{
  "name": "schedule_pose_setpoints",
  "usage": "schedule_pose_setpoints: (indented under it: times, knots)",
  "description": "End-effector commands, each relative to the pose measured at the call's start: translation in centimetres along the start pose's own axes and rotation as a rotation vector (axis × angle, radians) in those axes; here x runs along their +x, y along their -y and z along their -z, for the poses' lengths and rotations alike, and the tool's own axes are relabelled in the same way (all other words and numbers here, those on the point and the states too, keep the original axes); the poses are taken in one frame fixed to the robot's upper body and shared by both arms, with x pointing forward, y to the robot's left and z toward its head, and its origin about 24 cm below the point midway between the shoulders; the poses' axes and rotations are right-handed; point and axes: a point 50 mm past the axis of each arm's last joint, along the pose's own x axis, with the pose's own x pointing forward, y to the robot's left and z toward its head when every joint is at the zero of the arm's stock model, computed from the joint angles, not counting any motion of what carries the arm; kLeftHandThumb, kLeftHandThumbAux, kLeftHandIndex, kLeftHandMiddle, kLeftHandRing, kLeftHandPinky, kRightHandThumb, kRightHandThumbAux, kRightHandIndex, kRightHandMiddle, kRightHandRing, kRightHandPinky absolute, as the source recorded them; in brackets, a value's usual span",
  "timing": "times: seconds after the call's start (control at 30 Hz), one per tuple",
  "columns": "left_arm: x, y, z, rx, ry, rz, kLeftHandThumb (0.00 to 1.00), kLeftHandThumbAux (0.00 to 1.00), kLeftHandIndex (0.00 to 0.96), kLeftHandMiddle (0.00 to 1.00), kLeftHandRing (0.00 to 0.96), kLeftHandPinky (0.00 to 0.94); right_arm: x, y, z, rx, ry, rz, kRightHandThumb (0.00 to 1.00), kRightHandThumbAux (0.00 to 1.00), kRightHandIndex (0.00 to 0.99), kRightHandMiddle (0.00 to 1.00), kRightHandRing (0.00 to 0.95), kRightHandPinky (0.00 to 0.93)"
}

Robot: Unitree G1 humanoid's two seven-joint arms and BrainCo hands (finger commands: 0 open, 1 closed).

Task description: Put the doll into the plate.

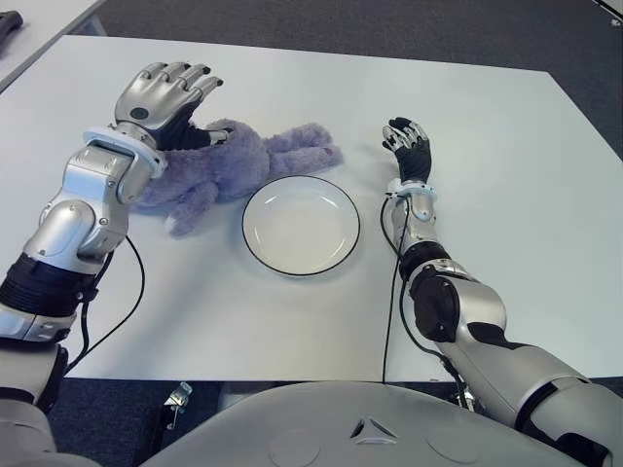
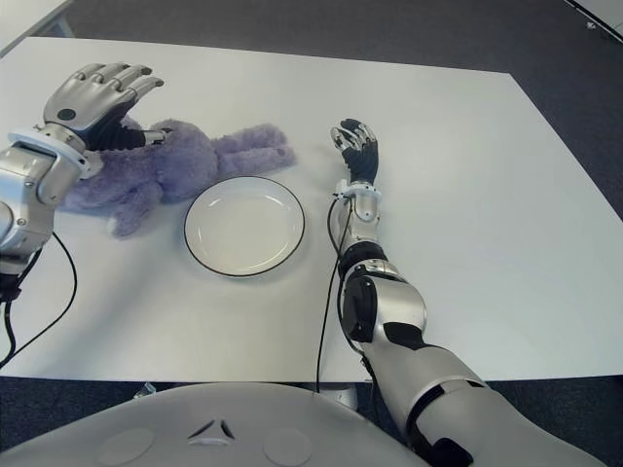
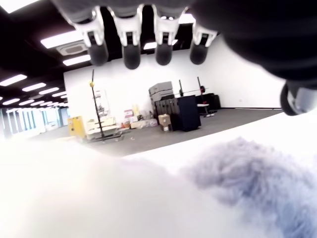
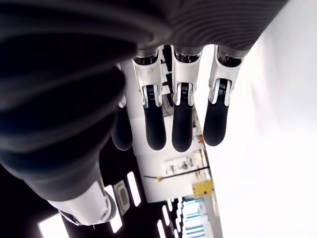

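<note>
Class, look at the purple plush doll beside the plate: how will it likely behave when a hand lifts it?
The doll looks soft and furry, so it will probably sag and flop, its limbs dangling. It is likely light for its size. Lying sprawled flat on the table, it should not roll. The open left hand above it may need a broad grasp.

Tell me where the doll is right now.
The doll lies on the table left of the plate, its near end beside the rim, under the open left hand.

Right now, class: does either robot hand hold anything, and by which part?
Nothing is held. The left hand hovers open over the doll; the right hand is open beside the plate.
</note>
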Motion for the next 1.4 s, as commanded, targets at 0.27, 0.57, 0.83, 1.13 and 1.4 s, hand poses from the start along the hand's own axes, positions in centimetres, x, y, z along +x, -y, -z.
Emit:
schedule_pose_setpoints:
  times: [0.27, 0.57, 0.83, 1.13, 1.4]
  knots:
    - [-1.2, 1.8, 0.6, 0.016, -0.032, 0.122, 0.260, 0.180, 0.000, 0.000, 0.000, 0.045, -7.9, 3.8, 9.1, 0.053, -0.364, 0.140, 0.310, 0.791, 0.277, 0.271, 0.261, 0.295]
    - [-1.5, 2.2, 0.9, 0.016, -0.056, 0.154, 0.260, 0.169, 0.000, 0.000, 0.000, 0.068, -7.8, 3.8, 9.1, 0.009, -0.373, 0.153, 0.299, 0.781, 0.266, 0.270, 0.263, 0.306]
    - [-1.6, 2.7, 1.2, 0.021, -0.068, 0.195, 0.249, 0.164, 0.000, 0.000, 0.000, 0.074, -7.8, 3.9, 9.1, 0.004, -0.371, 0.154, 0.294, 0.783, 0.248, 0.274, 0.266, 0.304]
    - [-1.8, 3.0, 1.3, 0.021, -0.070, 0.245, 0.239, 0.164, 0.000, 0.000, 0.000, 0.071, -7.8, 3.9, 9.1, -0.009, -0.373, 0.162, 0.294, 0.791, 0.256, 0.277, 0.273, 0.311]
    - [-1.9, 3.6, 1.3, 0.029, -0.059, 0.294, 0.213, 0.158, 0.000, 0.000, 0.000, 0.066, -7.7, 3.8, 9.1, 0.004, -0.370, 0.161, 0.326, 0.794, 0.249, 0.274, 0.272, 0.304]
